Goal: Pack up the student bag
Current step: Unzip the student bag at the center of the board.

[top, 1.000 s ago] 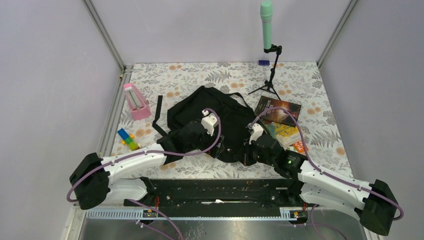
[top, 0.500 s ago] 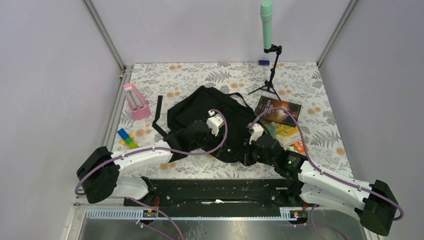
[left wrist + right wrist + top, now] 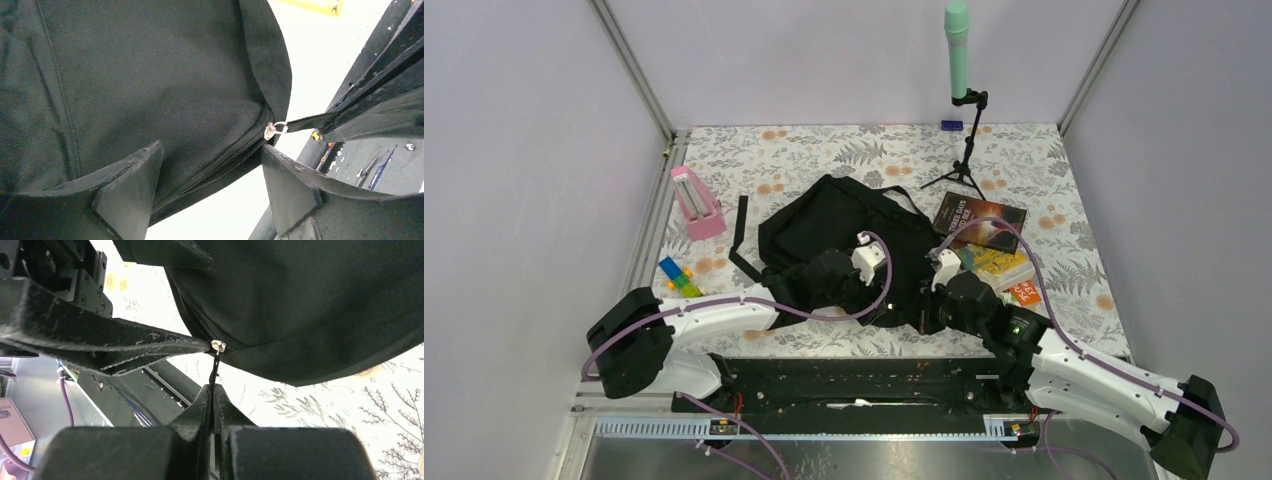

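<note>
The student bag (image 3: 839, 228), a black fabric backpack, lies flat in the middle of the table. Its zip (image 3: 220, 167) runs along the near edge and ends at a silver slider (image 3: 270, 131). My left gripper (image 3: 211, 150) is open and straddles that zipped edge, with fingers (image 3: 135, 180) on either side and nothing clamped. My right gripper (image 3: 212, 390) is shut on the thin black zip pull (image 3: 215, 371) hanging from the slider (image 3: 217, 345). From above, the left gripper (image 3: 876, 293) and right gripper (image 3: 922, 300) sit close together at the bag's near right corner.
A dark book (image 3: 979, 222), a yellow book (image 3: 1001, 264) and an orange item (image 3: 1027, 292) lie right of the bag. A pink holder (image 3: 696, 203) and coloured blocks (image 3: 681, 278) are at the left. A green microphone on a tripod (image 3: 959, 60) stands behind. A black rail (image 3: 854, 385) borders the near edge.
My left arm has reached right along the bag's near edge toward the right gripper, and its jaws have narrowed a little. The right gripper stays shut on the zip pull.
</note>
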{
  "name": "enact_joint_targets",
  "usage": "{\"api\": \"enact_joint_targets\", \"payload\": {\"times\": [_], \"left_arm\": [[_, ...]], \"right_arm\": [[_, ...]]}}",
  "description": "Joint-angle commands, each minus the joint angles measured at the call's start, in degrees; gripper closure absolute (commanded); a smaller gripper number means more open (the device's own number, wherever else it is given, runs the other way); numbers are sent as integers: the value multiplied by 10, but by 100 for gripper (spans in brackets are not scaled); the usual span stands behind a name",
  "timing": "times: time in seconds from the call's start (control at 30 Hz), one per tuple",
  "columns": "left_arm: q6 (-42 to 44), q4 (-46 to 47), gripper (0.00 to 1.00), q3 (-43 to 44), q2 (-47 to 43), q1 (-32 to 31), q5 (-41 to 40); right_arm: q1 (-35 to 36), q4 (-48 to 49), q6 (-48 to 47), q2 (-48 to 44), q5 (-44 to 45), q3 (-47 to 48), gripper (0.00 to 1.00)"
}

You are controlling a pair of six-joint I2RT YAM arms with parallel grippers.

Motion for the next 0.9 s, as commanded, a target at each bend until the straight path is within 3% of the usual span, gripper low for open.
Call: {"api": "enact_joint_targets", "payload": {"times": [0.0,0.13,0.27,0.37,0.87], "left_arm": [[4,14,31,22,22,-17,-16],[-2,16,59,15,19,-37,-76],[-20,39,75,-8,-9,-40,-107],[-30,37,98,-17,-33,-41,-118],[-51,-52,100,-71,-148,-41,-213]], "right_arm": [[2,-54,8,-35,14,29,100],[2,-80,5,-58,13,34,100],[2,-82,4,-73,28,20,100],[2,-84,11,-76,43,10,100],[-4,-157,-9,-62,164,111,100]]}}
